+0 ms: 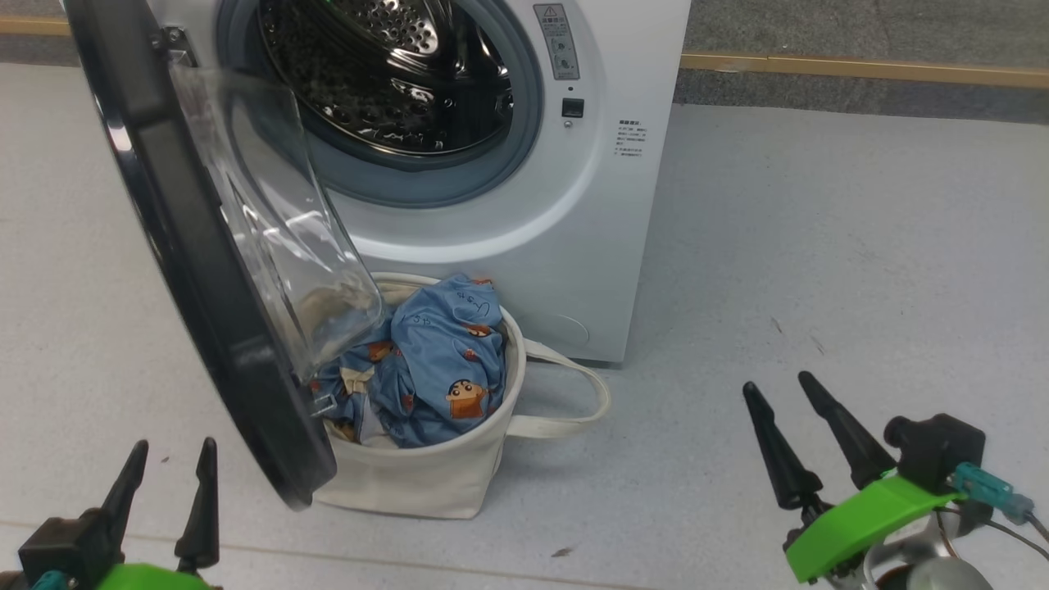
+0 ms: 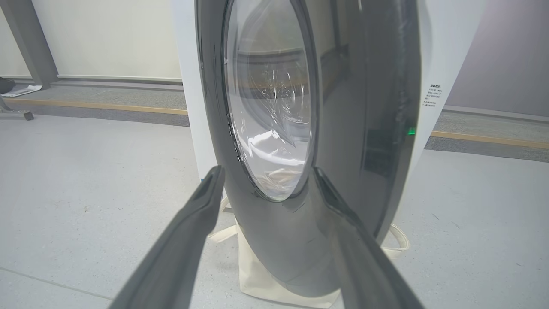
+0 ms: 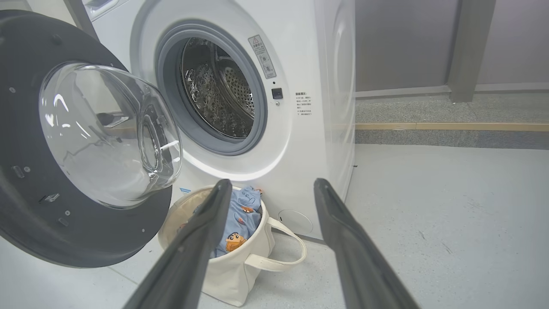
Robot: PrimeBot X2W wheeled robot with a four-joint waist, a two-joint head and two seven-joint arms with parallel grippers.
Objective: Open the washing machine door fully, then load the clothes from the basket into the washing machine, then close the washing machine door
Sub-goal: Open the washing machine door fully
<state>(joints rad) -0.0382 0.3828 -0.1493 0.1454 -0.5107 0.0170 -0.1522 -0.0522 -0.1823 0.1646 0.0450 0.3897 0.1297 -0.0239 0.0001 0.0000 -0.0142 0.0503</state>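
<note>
The washing machine door (image 1: pixel 197 279) stands swung out on the robot's left, nearly edge-on in the head view, its glossy black rim running down toward the floor (image 1: pixel 819 246). The clear glass bowl (image 1: pixel 279 238) bulges inward, hanging right over the near-left side of the basket (image 1: pixel 426 475). The steel drum (image 1: pixel 385 74) of the washing machine (image 1: pixel 606 205) is fully uncovered, with nothing visible inside.

The basket sits on the floor just in front of the machine, below the drum mouth. The door's lower edge crosses in front of its left side. The clothes (image 1: pixel 442 352) are all piled in there, crumpled light-blue fabric with little orange-brown cartoon figures and a cream piece tucked at the front left. One strap handle (image 1: pixel 590 393) loops out to the right.

The left gripper (image 1: pixel 176 447) sits low at the lower left, fingers apart and holding nothing. In its wrist view it looks straight at the door's outer face, near the bottom of the rim; whether it touches cannot be told.

The right gripper (image 1: pixel 776 381) sits at the lower right, fingers spread and empty. It is above bare floor, well apart from the basket and pointing toward it and the machine.
</note>
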